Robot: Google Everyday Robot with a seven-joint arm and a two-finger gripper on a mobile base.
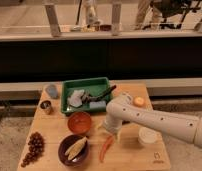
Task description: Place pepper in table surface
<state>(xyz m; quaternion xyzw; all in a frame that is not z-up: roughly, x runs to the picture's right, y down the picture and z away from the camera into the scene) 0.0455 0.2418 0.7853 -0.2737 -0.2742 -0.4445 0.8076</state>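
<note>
The pepper (106,148), long, slim and orange-red, lies on the light wooden table surface (49,127) near the front middle, between the purple bowl and the white cup. My gripper (111,131) hangs at the end of the white arm that reaches in from the right. It is just above the pepper's upper end. I cannot see whether it touches the pepper.
A purple bowl (69,156) holds a corn cob (75,148). There is an orange bowl (79,122), a green tray (69,85) with items, dark grapes (34,147), a can (45,106), a grey cup (52,90), an orange fruit (139,101) and a white cup (147,136).
</note>
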